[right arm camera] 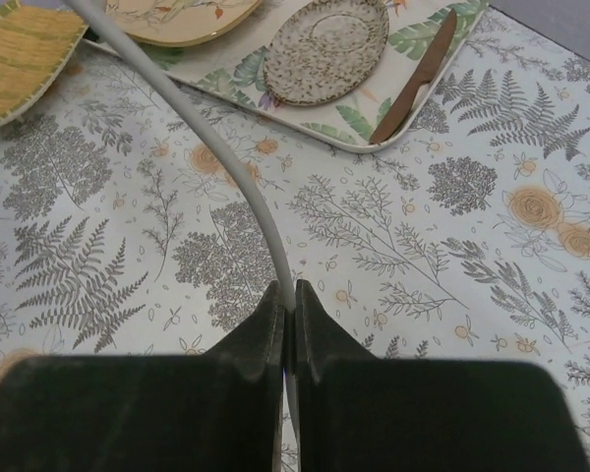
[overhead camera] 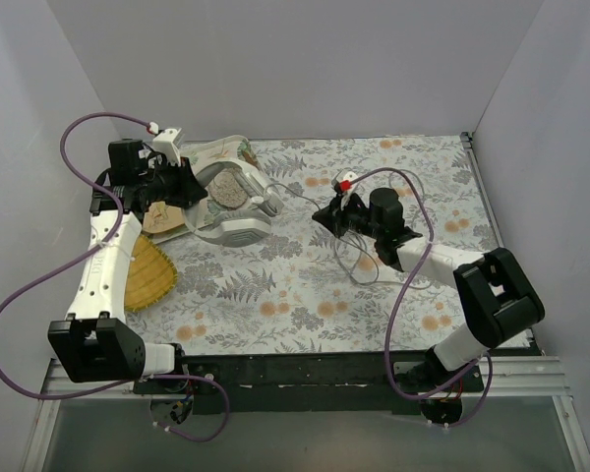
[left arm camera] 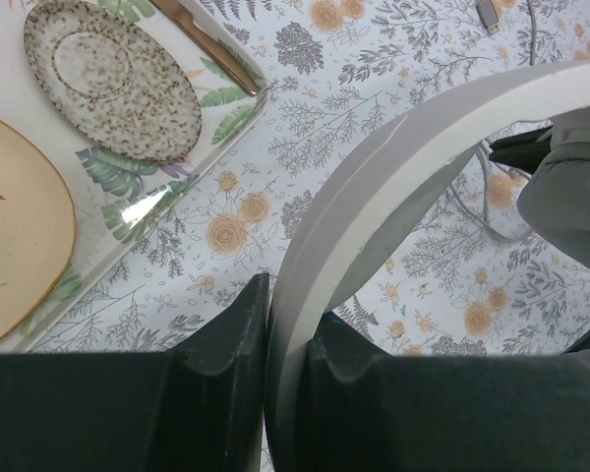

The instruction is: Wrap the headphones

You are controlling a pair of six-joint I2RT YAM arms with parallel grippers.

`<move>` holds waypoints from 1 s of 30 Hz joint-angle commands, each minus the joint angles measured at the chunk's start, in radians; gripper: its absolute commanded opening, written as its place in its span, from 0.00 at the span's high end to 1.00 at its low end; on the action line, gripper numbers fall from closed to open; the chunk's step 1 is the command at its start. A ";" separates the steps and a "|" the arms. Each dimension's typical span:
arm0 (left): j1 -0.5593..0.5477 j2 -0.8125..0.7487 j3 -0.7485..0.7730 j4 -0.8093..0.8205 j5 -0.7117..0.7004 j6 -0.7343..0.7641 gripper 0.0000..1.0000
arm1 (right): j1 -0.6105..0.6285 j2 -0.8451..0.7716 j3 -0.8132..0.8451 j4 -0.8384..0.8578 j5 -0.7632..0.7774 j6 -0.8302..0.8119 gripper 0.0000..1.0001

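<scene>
Left tool (left arm camera: 290,324): headband (left arm camera: 413,147); right tool (right arm camera: 288,300): cable (right arm camera: 206,133)

Soft even brightness, faint shadows, glare on the tray (left arm camera: 143,208) rim, left hand (left arm camera: 287,315) and right hand (right arm camera: 288,295) dark.

No text, label, brand, number or sign can be read on anything here.

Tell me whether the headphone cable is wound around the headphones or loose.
Loose. The cable trails in slack loops over the tablecloth, apart from the headphones. The right gripper pinches one strand.
</scene>
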 commanded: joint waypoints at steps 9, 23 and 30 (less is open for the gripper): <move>-0.003 -0.017 -0.064 0.026 -0.057 0.090 1.00 | 0.074 -0.218 0.275 -0.234 0.198 -0.215 0.99; -0.177 -0.033 -0.033 -0.041 -0.089 0.133 1.00 | 0.192 0.094 0.874 -0.700 0.244 -0.395 0.99; -0.204 -0.047 -0.004 -0.049 -0.019 0.110 1.00 | 0.195 0.289 1.103 -0.890 0.294 -0.347 0.99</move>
